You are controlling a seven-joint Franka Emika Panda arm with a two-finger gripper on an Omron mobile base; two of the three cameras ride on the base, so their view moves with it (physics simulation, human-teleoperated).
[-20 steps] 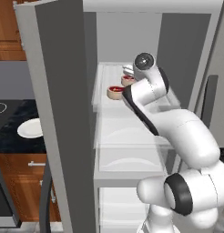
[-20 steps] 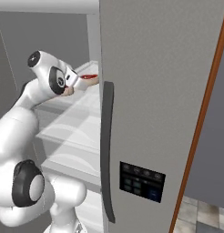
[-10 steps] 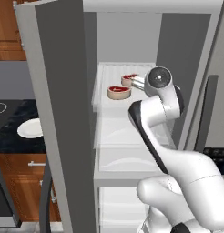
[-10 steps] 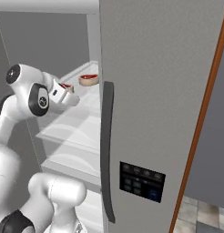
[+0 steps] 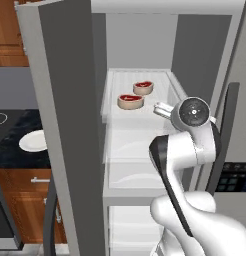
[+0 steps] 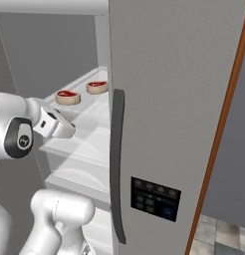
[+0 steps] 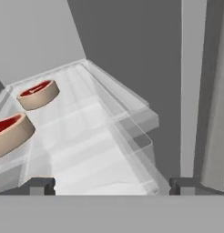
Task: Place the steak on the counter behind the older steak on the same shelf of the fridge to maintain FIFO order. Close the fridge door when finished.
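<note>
- Two small round red steaks with tan fat rims, both on the flat white see-through shelf [image 5: 145, 120] inside the tall grey fridge [image 5: 140, 45].
- Back steak [image 5: 143, 87] deeper on the shelf, nearer the rear wall; front steak [image 5: 130, 101] closer to the open edge and a bit to the left. Near each other, not touching.
- Same two seen from the right base view: back steak [image 6: 97, 87], front steak [image 6: 67, 96]. Also in the hand view: [image 7: 38, 94] and [image 7: 11, 132].
- White claw [image 5: 161, 109] at the front right part of the shelf, away from both steaks, holding nothing.
- Dark finger tips [image 7: 39, 186] set wide apart, with bare shelf between them.
- Tall grey fridge door [image 5: 65, 125] standing open on the left; other grey door with a long dark handle [image 6: 117, 164] on the right.
- Round white plate [image 5: 34, 140] on the black stone tabletop [image 5: 10, 150], over brown wooden cabinets [image 5: 25, 200].
</note>
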